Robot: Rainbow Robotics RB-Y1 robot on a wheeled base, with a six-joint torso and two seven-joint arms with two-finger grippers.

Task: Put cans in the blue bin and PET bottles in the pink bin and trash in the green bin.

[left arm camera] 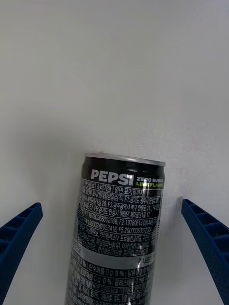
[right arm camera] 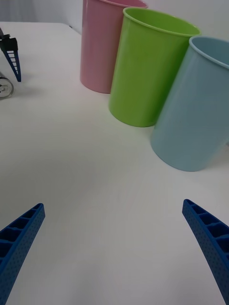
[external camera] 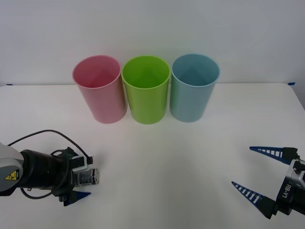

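The Pepsi can [left arm camera: 117, 233] lies on the white counter [external camera: 167, 167] at its near left, between the spread fingers of the left gripper [external camera: 78, 183], touching neither. The right gripper [external camera: 257, 174] hovers at the near right with its fingers [right arm camera: 210, 243] wide apart. Across the counter stand the pink bin [external camera: 99, 88], green bin [external camera: 146, 89] and blue bin [external camera: 193, 87].
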